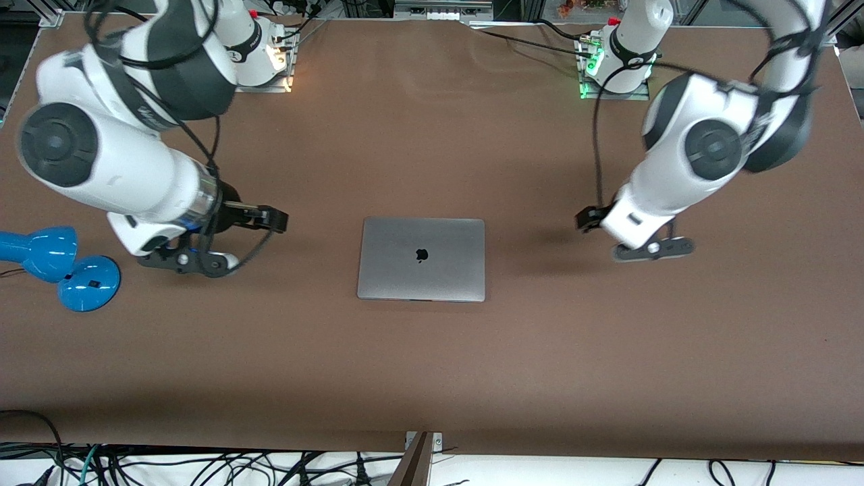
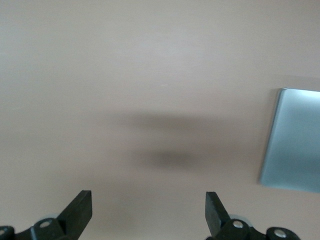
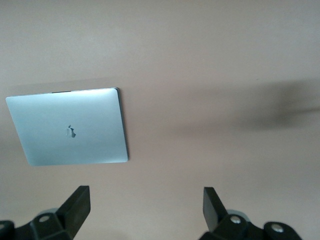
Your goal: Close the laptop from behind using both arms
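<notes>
The silver-grey laptop (image 1: 422, 258) lies shut and flat on the brown table, its lid up with the black apple logo showing. It also shows in the right wrist view (image 3: 70, 127), and its edge shows in the left wrist view (image 2: 295, 140). My right gripper (image 1: 275, 219) hangs above the table beside the laptop, toward the right arm's end. It is open and empty (image 3: 146, 197). My left gripper (image 1: 586, 219) hangs above the table beside the laptop, toward the left arm's end. It is open and empty (image 2: 148, 200). Neither gripper touches the laptop.
A blue desk lamp (image 1: 54, 260) lies on the table at the right arm's end, close under the right arm. The arm bases (image 1: 614, 64) stand at the table's edge farthest from the front camera. Cables hang below the near table edge.
</notes>
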`<action>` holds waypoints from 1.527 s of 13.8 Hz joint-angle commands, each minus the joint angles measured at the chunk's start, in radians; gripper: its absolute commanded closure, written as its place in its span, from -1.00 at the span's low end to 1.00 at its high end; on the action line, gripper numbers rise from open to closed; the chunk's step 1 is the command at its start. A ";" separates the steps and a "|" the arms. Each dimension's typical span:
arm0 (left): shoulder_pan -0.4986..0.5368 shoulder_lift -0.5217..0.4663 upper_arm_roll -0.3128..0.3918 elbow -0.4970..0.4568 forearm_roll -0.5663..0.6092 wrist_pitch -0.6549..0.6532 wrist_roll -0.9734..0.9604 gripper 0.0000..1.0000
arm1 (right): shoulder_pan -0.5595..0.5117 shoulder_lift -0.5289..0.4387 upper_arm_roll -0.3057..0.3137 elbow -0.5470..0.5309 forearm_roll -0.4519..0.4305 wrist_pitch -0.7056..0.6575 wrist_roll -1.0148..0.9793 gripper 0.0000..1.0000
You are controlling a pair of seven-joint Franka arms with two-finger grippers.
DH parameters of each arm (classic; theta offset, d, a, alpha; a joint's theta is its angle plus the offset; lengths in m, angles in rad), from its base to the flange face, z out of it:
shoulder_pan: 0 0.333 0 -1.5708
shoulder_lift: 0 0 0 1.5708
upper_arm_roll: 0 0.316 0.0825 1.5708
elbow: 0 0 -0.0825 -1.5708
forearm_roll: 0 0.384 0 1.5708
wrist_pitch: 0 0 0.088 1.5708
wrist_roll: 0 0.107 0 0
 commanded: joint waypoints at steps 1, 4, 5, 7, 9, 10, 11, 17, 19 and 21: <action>-0.024 -0.194 0.079 -0.137 -0.023 -0.024 0.081 -1.00 | -0.053 -0.051 0.014 -0.023 -0.013 -0.028 -0.084 -1.00; -0.025 -0.312 0.118 -0.168 -0.022 -0.093 0.094 -1.00 | -0.095 -0.071 0.013 -0.023 -0.015 -0.044 -0.135 -1.00; -0.025 -0.340 0.119 -0.171 -0.022 -0.116 0.094 -1.00 | -0.106 -0.087 0.013 -0.023 -0.031 -0.047 -0.135 -1.00; -0.048 -0.363 0.162 -0.157 -0.026 -0.156 0.132 -1.00 | -0.115 -0.105 0.016 -0.023 -0.091 -0.041 -0.156 -1.00; -0.078 -0.364 0.251 -0.125 -0.034 -0.193 0.237 -1.00 | -0.147 -0.120 0.016 -0.023 -0.099 -0.038 -0.215 -1.00; -0.075 -0.360 0.257 -0.108 -0.039 -0.201 0.253 -1.00 | -0.162 -0.133 0.017 -0.028 -0.098 -0.035 -0.230 -1.00; -0.062 -0.357 0.256 -0.093 -0.039 -0.216 0.256 -1.00 | -0.176 -0.133 0.017 -0.029 -0.098 -0.033 -0.241 -1.00; 0.019 -0.182 0.184 0.232 -0.029 -0.418 0.253 -1.00 | -0.261 -0.163 0.019 -0.086 -0.095 0.001 -0.316 -1.00; 0.007 -0.130 0.182 0.300 -0.029 -0.451 0.256 -1.00 | -0.268 -0.163 0.028 -0.098 -0.096 0.004 -0.318 -1.00; -0.013 -0.110 0.185 0.303 -0.039 -0.440 0.258 -1.00 | -0.271 -0.163 0.030 -0.100 -0.096 0.007 -0.318 -1.00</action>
